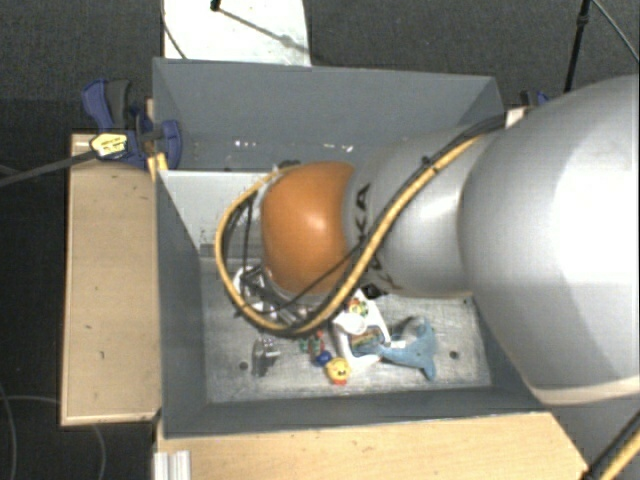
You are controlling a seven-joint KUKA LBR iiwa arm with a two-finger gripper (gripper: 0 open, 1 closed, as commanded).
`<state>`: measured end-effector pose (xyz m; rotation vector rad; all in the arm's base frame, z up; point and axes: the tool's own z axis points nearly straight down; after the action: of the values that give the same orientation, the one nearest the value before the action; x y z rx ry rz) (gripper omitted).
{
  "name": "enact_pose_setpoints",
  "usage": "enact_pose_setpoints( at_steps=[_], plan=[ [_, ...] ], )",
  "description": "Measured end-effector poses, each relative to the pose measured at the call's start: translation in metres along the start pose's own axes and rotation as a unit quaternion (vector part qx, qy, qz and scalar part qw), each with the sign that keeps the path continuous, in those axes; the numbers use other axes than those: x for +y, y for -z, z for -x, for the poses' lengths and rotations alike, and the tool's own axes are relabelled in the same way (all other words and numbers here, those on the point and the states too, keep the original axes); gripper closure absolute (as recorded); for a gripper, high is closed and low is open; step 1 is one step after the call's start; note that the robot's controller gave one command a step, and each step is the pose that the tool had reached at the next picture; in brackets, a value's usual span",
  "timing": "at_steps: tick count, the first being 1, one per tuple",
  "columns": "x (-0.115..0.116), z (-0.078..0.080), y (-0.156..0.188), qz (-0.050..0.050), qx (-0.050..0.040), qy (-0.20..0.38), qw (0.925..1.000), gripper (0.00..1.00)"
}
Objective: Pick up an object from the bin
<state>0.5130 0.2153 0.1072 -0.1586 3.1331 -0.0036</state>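
Note:
My gripper [264, 354] reaches down under the arm's wrist to the bin floor at the front left. Nothing shows in its grasp. Just to its right lies a small cluster: a few tiny red and green bits [320, 348] and a small yellow piece [338, 371] near the front wall. A white object [358, 326] with orange marks lies beyond them, partly under the arm. A light blue flat plastic shape [412, 348] stretches to the right of it on the floor.
The arm and its orange cover with looping cables hide the back and middle of the bin. Bare grey floor shows along the front left and at the front right corner. The bin's walls rise steeply at the left and front.

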Motion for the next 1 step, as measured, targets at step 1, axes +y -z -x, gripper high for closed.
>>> enact_pose_setpoints(
  at_steps=[1],
  plan=[
    [-0.015, 0.0192, -0.0348, 0.003, -0.0013, -0.014, 0.9999, 1.0]
  ],
)
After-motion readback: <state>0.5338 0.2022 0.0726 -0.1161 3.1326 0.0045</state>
